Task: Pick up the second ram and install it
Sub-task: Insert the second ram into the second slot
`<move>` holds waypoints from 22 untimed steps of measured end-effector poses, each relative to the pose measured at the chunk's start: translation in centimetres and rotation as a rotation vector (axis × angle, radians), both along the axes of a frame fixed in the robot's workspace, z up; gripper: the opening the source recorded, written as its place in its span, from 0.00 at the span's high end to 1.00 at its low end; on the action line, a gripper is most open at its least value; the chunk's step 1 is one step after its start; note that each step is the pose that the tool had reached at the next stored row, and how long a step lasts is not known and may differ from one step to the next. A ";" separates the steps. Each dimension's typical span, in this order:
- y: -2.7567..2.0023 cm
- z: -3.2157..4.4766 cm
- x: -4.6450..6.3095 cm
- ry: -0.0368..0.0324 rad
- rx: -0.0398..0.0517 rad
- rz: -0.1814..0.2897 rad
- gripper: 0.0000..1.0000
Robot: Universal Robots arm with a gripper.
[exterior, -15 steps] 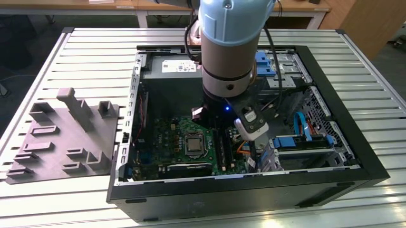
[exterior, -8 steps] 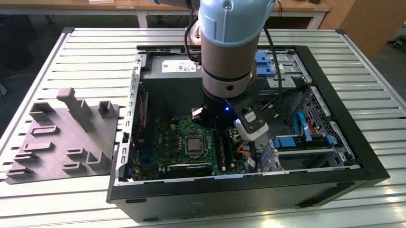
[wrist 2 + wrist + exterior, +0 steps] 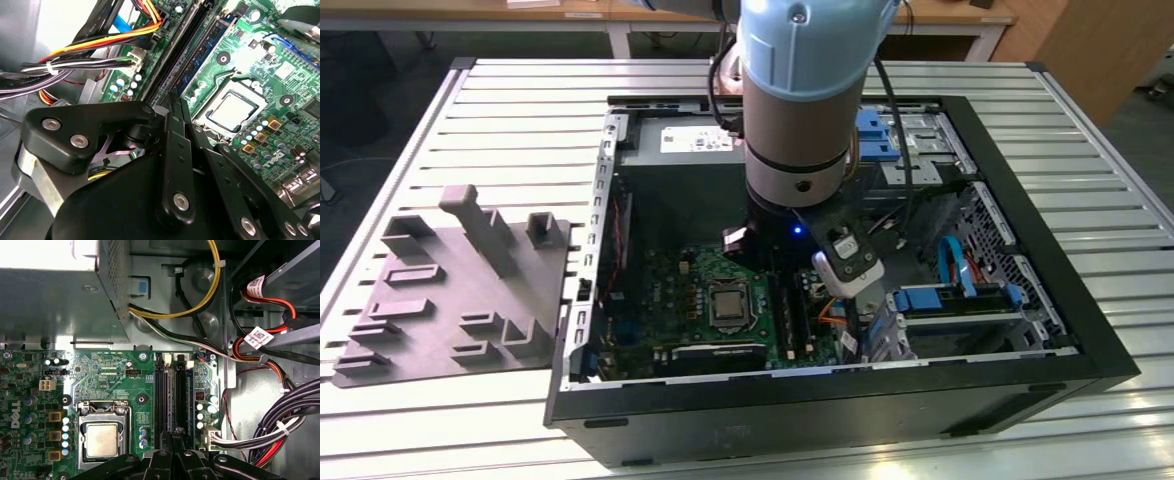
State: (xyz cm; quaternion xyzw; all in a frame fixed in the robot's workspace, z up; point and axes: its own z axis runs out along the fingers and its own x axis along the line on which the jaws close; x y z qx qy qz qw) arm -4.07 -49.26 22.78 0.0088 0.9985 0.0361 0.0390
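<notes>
Claw [image 3: 173, 100] pressed together, my fingertips low over motherboard [image 3: 115, 375] slots; blue memory stick [image 3: 209, 47] seated alongside.

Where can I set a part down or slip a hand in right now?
Free: bare slatted table beyond the grey tray, and on the exterior view's right of the case. Crowded: inside the case, the arm stands over the motherboard, with cable bundles beside the memory slots.

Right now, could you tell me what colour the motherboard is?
The motherboard is green, clearest in the first wrist view.
</notes>
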 end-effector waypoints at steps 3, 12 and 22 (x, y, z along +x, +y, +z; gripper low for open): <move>0.01 0.00 0.0 0.0000 0.0000 0.000 0.89; 0.02 0.01 0.0 0.0000 0.0000 0.000 0.89; 0.02 -0.26 0.0 0.0000 0.0002 0.000 0.89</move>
